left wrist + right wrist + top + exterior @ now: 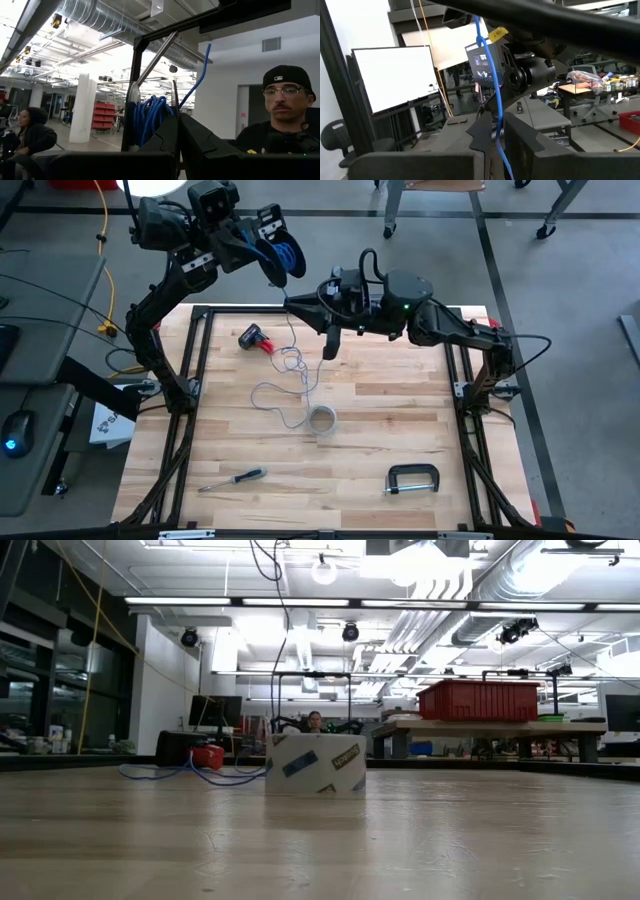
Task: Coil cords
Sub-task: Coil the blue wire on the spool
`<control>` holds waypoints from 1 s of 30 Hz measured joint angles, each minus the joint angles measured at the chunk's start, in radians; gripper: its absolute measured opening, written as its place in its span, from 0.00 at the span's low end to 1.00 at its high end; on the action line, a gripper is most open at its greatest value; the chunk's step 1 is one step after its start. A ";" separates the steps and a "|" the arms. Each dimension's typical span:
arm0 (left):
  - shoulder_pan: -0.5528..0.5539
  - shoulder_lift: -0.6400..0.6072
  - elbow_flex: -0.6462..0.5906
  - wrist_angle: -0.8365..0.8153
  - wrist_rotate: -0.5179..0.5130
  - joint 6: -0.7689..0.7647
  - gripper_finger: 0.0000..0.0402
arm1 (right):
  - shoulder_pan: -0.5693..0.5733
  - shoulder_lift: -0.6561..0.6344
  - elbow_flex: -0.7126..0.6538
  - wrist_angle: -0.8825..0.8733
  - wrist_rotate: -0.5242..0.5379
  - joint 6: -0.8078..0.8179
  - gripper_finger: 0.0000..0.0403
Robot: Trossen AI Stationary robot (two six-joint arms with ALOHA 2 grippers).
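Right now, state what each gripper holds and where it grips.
Left gripper is shut on the rim of the blue cord's spool. Right gripper has the same cord's free strand between its fingers; whether clamped cannot be told.

A large open industrial lab or workshop. Exposed silver ducting (100, 22) and strip lights run along a high white ceiling. Workbenches stand across the concrete floor, one carrying a red plastic bin (482, 700). A whiteboard (390, 75), computer monitors (215, 710) and seated people (30, 135) fill the background behind a wooden worktable (390, 430).
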 joint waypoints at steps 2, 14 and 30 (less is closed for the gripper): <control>0.000 0.000 0.000 0.000 0.000 0.008 0.00 | 0.001 0.000 0.000 0.004 0.000 -0.013 0.09; 0.050 -0.002 0.000 -0.001 -0.062 0.058 0.00 | 0.020 -0.001 0.000 -0.020 -0.049 -0.013 0.00; 0.235 -0.010 0.000 -0.017 -0.041 -0.001 0.00 | 0.031 -0.004 -0.001 -0.202 -0.053 -0.012 0.00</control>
